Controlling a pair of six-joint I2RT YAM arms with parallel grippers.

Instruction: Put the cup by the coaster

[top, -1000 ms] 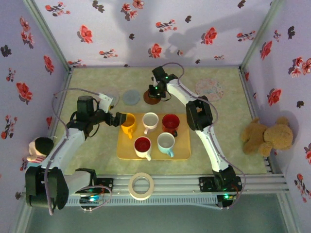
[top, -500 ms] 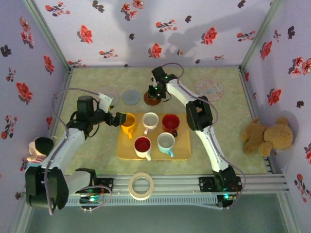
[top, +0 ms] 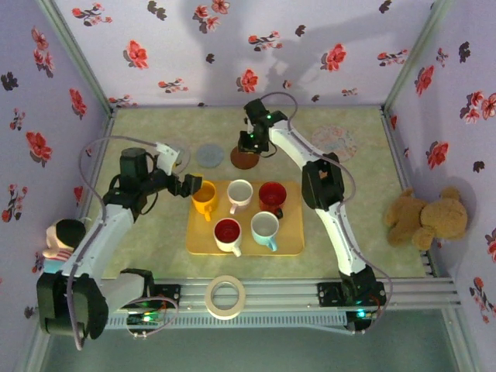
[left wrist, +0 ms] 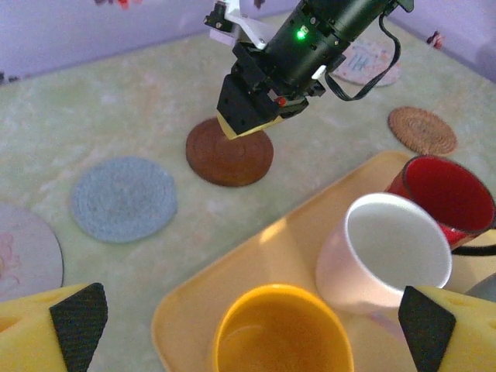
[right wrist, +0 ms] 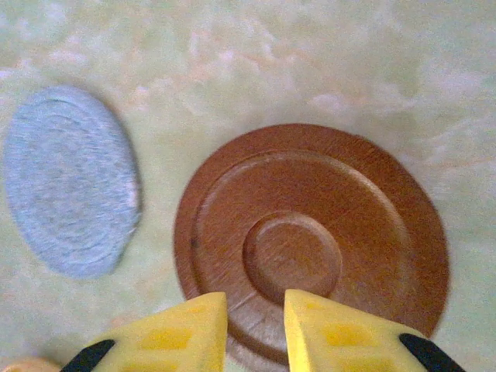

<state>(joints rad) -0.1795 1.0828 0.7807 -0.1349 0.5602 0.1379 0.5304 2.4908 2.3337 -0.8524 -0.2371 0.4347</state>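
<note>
A yellow cup point(top: 204, 198) stands at the left end of the yellow tray point(top: 291, 244). My left gripper point(top: 188, 186) is wide open at the cup's left side. In the left wrist view the yellow cup point(left wrist: 283, 333) sits between the spread fingers point(left wrist: 46, 329) without touching them. A round brown coaster point(top: 246, 159) lies flat on the table behind the tray. My right gripper point(top: 249, 143) hovers just over it. In the right wrist view the brown coaster point(right wrist: 310, 248) is below the right gripper point(right wrist: 255, 310), whose jaws stand slightly apart with nothing between them.
The tray also carries a white cup point(top: 239, 194), a red cup point(top: 272, 195), a red-lined white cup point(top: 227, 233) and a pale blue cup point(top: 265, 226). A grey coaster point(top: 209, 156) lies left of the brown one, with a floral coaster point(top: 335, 142) and a woven coaster point(left wrist: 422, 130) farther right. A tape roll point(top: 225, 296) sits on the front rail.
The right gripper's jaws have parted a little and lifted off the brown coaster, which stays flat on the table. The left arm has shifted slightly back, still open by the yellow cup.
</note>
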